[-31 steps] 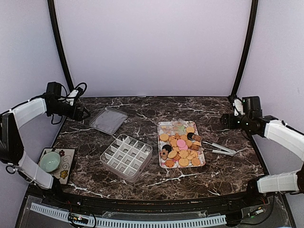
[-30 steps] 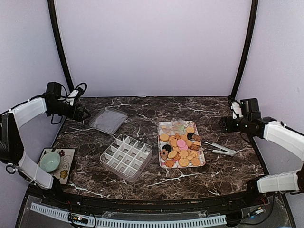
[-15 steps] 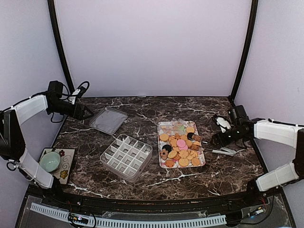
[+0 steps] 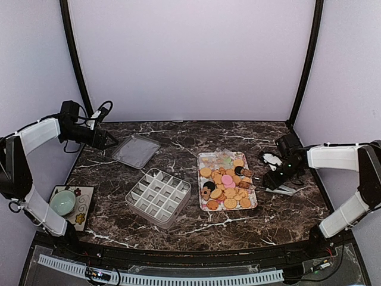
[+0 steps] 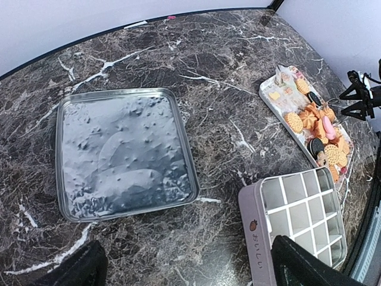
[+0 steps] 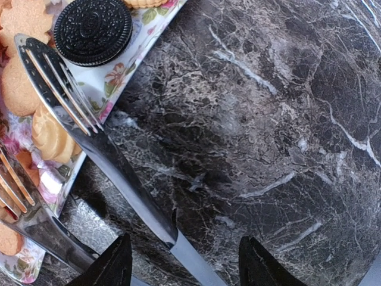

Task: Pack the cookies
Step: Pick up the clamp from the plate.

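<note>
The cookies (image 4: pixel 226 185) lie heaped on a flower-patterned tray (image 4: pixel 205 156) at table centre-right: golden rounds, black sandwich rounds, a pink one. They also show in the left wrist view (image 5: pixel 318 134). A black round (image 6: pixel 92 30) lies close in the right wrist view. Metal tongs (image 4: pixel 275 187) rest with their tips on the tray's right edge; their arms (image 6: pixel 89 137) run across the right wrist view. My right gripper (image 4: pixel 272 179) is open, low over the tongs' handle, one arm between its fingertips (image 6: pixel 110 268). My left gripper (image 4: pixel 110 142) is open and empty at the far left.
A white divided box (image 4: pixel 158 196) with empty cells stands left of the tray; it also shows in the left wrist view (image 5: pixel 297 208). Its clear lid (image 4: pixel 136 150) lies behind it, below my left gripper (image 5: pixel 181 274). A green bowl (image 4: pixel 62 202) sits on a coaster at the near left.
My right arm has swung in from the far right and come down over the tongs' handle. The left arm has hardly moved. Nothing on the table has shifted.
</note>
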`<act>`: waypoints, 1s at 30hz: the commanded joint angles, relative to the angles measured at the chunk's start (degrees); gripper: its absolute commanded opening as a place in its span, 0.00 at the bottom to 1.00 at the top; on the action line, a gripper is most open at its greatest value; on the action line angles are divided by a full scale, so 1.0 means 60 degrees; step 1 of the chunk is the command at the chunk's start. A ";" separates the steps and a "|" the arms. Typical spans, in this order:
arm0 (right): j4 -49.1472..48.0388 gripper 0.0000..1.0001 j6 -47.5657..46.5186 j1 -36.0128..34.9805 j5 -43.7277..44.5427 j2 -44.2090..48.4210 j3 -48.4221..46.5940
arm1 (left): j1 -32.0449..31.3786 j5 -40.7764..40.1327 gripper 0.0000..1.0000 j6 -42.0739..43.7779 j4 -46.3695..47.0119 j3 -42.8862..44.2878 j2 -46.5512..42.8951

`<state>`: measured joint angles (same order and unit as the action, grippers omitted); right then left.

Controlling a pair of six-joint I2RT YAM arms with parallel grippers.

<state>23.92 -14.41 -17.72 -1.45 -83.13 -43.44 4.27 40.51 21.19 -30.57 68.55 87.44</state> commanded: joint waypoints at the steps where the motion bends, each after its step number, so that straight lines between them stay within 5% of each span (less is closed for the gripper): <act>1: -0.0128 0.58 -0.0308 -0.0308 0.0479 -0.0048 -0.0202 | -0.0138 0.0585 0.99 0.0264 -0.0263 0.0164 -0.0263; 17: -0.0501 0.00 -0.0367 -0.1294 0.1015 0.0865 -0.0898 | -0.1564 -0.0103 0.98 0.1127 -0.0911 0.0481 -0.0199; 19: -0.0402 0.01 -0.0414 -0.1439 0.1159 0.0904 -0.0908 | -0.1709 -0.0125 0.98 0.1193 -0.1034 0.0540 -0.0253; 26: -0.0203 0.36 -0.0823 -0.1417 0.1645 0.0654 -0.0482 | -0.1898 -0.0098 0.98 0.1187 -0.1100 0.0527 -0.0237; 30: 0.0046 0.42 -0.0820 -0.1232 0.1277 0.0283 -0.0432 | -0.1949 -0.0032 0.98 0.1241 -0.1176 0.0513 -0.0232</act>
<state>22.90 -18.83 -25.96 6.87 -79.48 -46.81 -7.01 39.77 27.49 -35.57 70.48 87.39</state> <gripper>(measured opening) 0.403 0.985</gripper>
